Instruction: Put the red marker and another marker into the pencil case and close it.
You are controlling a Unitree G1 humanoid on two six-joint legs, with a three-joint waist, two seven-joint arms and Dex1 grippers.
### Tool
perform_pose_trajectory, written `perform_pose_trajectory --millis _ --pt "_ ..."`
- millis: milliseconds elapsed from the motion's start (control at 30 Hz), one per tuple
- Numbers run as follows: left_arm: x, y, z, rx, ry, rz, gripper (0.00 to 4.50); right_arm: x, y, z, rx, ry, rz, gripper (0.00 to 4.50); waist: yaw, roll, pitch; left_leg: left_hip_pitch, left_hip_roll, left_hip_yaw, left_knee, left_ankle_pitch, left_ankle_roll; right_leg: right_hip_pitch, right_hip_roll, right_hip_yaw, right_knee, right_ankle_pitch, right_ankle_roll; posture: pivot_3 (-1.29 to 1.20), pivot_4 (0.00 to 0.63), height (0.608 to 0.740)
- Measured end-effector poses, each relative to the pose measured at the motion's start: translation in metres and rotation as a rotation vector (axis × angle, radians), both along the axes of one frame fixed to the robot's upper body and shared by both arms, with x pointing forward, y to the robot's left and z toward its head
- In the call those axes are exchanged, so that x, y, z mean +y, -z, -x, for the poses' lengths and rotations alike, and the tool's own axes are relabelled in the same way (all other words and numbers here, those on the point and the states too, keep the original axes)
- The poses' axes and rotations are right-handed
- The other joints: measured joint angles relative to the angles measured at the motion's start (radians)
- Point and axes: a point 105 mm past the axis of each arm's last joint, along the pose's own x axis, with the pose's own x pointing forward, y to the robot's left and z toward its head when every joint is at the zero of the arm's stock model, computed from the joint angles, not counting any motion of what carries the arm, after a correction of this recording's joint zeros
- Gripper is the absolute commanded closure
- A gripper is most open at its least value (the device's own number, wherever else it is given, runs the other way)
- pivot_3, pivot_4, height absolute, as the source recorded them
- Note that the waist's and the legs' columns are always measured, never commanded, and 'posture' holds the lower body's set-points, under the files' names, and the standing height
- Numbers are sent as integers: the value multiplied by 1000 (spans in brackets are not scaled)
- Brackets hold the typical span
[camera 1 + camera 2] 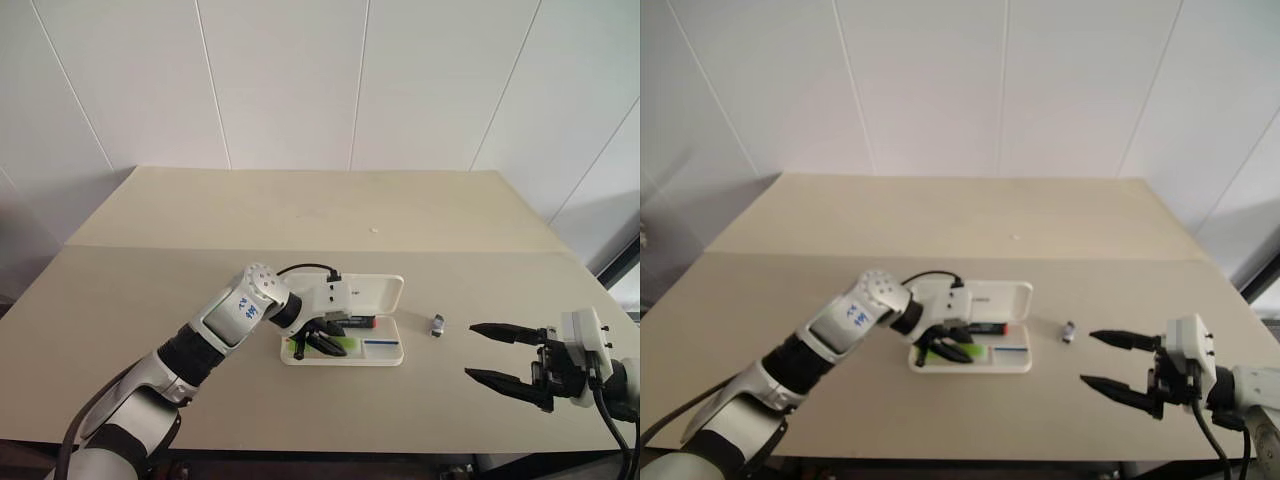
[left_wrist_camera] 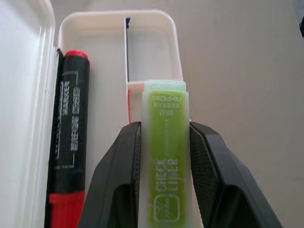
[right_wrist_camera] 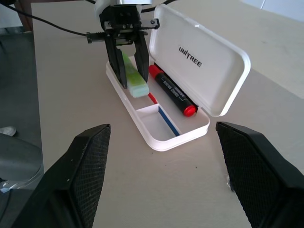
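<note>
While left fingers clamp green marker over pencil case | red marker inside | right fingers spread wide

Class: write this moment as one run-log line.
left end effector: holds green marker over pencil case | red marker: inside | lid: open

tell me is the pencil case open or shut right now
Open: the pencil case has its lid tilted up and back, with the red marker lying inside.
</note>
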Motion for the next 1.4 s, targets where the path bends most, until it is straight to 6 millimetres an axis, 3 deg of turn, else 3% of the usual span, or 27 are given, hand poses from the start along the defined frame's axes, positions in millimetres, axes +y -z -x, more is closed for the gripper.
perform_pose_trajectory --millis 133,467,500,667,833,1000,1233,1400 --pt "-2 4 -2 11 -8 0 3416 0 1 2 3 6 3 0 0 0 0 0 0 0 0 0 0 0 0 0 0 0 0 0 150 740" --pt "-3 8 -5 15 -14 -5 124 -1 -1 4 -7 20 1 0 0 0 0 0 0 0 0 0 0 0 0 0 0 0 0 0 150 740" --pt "-3 8 -5 16 -12 -5 40 -1 -1 4 -8 21 0 0 0 0 0 0 0 0 0 0 0 0 0 0 0 0 0 0 150 740" --pt "-4 6 -3 20 -1 -3 40 -2 -2 3 -10 28 -4 0 0 0 0 0 0 0 0 0 0 0 0 0 0 0 0 0 150 740" --pt "-6 -24 9 -8 48 115 40 5 5 -9 -40 128 -31 0 -1 0 0 1 0 0 0 0 0 0 0 0 1 0 0 0 150 740" --pt "10 -31 11 65 -24 263 40 16 31 -27 -26 289 -29 0 0 1 0 1 0 0 1 0 0 0 0 0 4 -1 -1 0 150 740" --pt "38 -39 33 88 21 439 40 39 45 -55 -22 537 -115 0 -1 1 -1 4 1 0 0 0 -1 0 0 0 7 -2 -4 0 150 740" --pt "60 -46 38 29 71 511 40 46 50 -74 -14 690 -146 0 -1 1 -1 4 1 0 0 1 -2 -1 0 0 7 -3 -7 0 150 740"
